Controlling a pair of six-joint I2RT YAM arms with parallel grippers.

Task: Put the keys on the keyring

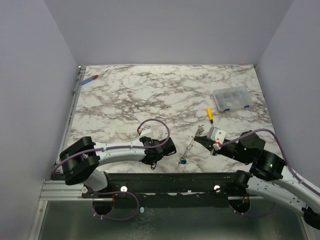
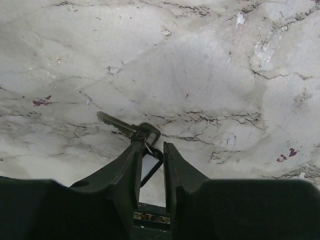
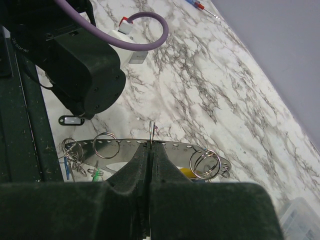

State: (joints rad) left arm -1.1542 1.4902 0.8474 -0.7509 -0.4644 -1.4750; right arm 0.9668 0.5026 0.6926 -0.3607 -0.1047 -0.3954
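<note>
The keyring [image 3: 175, 145], a thin silver loop, spans the lower middle, pinched by the jaws of the right gripper [image 3: 150, 150]. Green- and blue-capped keys [image 3: 75, 162] bunch at its left end. One dark key [image 2: 116, 123] lies flat on the tabletop [image 2: 210, 75].

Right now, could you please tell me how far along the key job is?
Done: small rings and a green-capped key seem already threaded on the keyring. In hand: the right gripper is shut on the keyring's wire, while the left gripper sits over a loose key lying on the table; whether it grips is unclear. Left: threading that key on.
</note>
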